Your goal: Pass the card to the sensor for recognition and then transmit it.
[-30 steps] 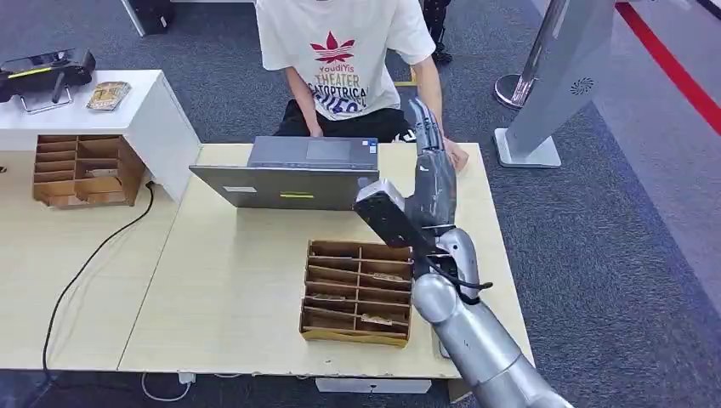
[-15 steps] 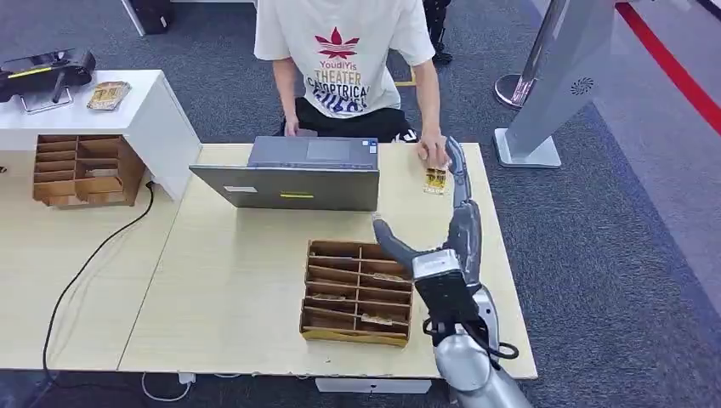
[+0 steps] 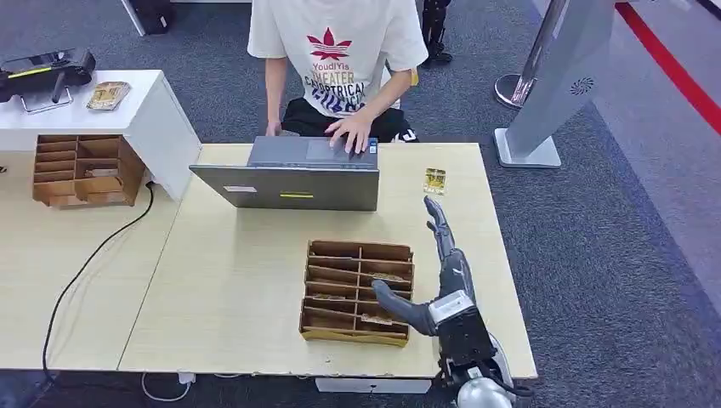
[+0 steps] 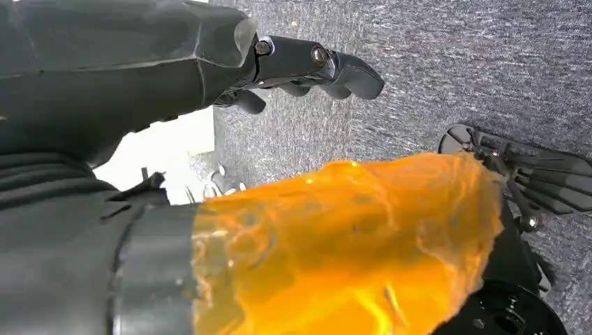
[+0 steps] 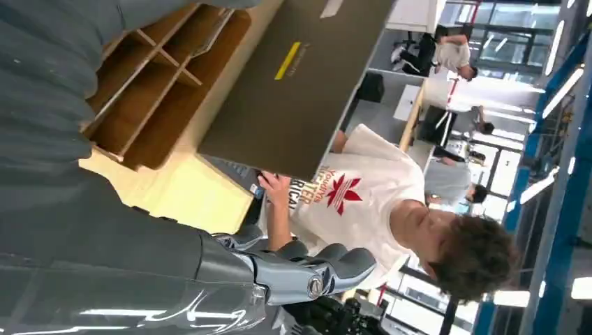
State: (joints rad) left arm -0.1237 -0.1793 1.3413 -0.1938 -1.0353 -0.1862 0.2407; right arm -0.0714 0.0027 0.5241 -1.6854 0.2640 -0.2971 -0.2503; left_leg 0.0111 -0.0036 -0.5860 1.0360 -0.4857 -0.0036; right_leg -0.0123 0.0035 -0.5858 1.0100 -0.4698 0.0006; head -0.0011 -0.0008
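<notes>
From the head view my right hand (image 3: 442, 285) hovers over the right side of the table (image 3: 238, 289), just beside the wooden organizer (image 3: 357, 291), fingers spread and holding nothing. The card (image 3: 434, 180) lies flat on the table near its far right corner, just beyond that hand's fingertips and just beside the laptop (image 3: 293, 174) that the person (image 3: 340, 59) seated across is typing on. I judge the hand-over step to be done, since the card sits on the person's side and my hand is empty; whether the sensor read it I cannot tell, and I cannot pick out the sensor itself in these views. If another card is wanted, the next move calls for bringing the right hand over the organizer and pinching one thin card by its edge out of a narrow slot, which needs careful alignment with the dividers. That organizer has several compartments, and a few of them hold what look like cards, mostly on the right column. A second organizer (image 3: 81, 170) sits on the neighbouring table at left, one slot holding something flat. My left hand (image 4: 307, 66) hangs over the carpet with fingers extended and nothing in them.
</notes>
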